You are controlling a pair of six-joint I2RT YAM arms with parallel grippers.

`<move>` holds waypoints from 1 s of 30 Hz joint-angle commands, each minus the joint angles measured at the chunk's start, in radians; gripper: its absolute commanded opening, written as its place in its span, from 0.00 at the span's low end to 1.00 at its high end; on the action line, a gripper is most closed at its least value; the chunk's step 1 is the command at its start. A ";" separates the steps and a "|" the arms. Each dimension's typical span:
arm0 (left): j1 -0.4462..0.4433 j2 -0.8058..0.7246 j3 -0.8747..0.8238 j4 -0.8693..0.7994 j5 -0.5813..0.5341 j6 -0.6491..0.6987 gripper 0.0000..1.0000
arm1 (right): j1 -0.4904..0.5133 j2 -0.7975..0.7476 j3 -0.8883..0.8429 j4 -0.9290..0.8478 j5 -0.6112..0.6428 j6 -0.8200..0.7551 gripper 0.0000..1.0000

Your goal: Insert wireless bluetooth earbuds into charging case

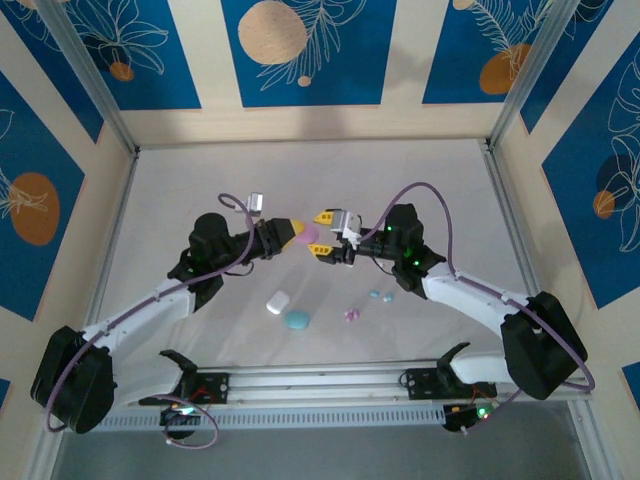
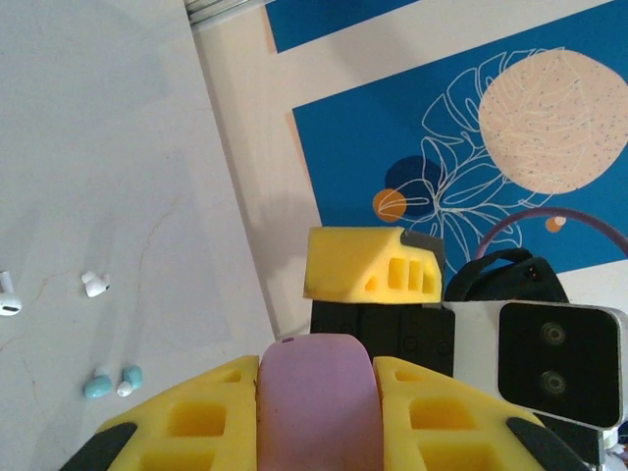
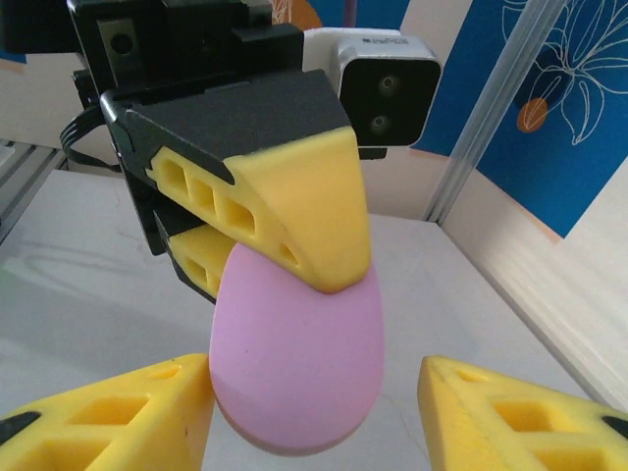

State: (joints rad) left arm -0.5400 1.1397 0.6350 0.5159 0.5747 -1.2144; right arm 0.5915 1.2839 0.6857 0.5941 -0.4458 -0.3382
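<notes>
"Right wrist view: where does the pink case lie from the right fingers?"

"Straight between them. Those fingers stand apart, one on either side of its rounded free end, with a gap showing only on the right side. The left fingers are clamped on its other end, holding it up above the middle of the tabletop."

"And its long axis?"

"It runs from the left fingers toward the right ones. I judge the right arm is placed to close on that end or to work at the lid."

"Is anything inside?"

"I cannot tell. The case looks shut, with no seam parted. The pink earbuds lie loose toward the tabletop's near edge, right of centre, with the cyan earbuds just beside them. The right arm is nearer to both. A white case and a cyan case rest close together toward the same edge, both apparently closed. The white earbuds lie loose too."
</notes>
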 commanded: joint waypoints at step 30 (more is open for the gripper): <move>-0.032 -0.024 0.008 0.063 0.040 0.016 0.29 | -0.011 0.025 0.053 0.030 -0.031 0.109 0.41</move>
State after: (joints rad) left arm -0.5484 1.1397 0.6350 0.5392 0.5701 -1.2251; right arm 0.5900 1.3056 0.6907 0.6285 -0.4793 -0.2680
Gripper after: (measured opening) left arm 0.262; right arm 0.423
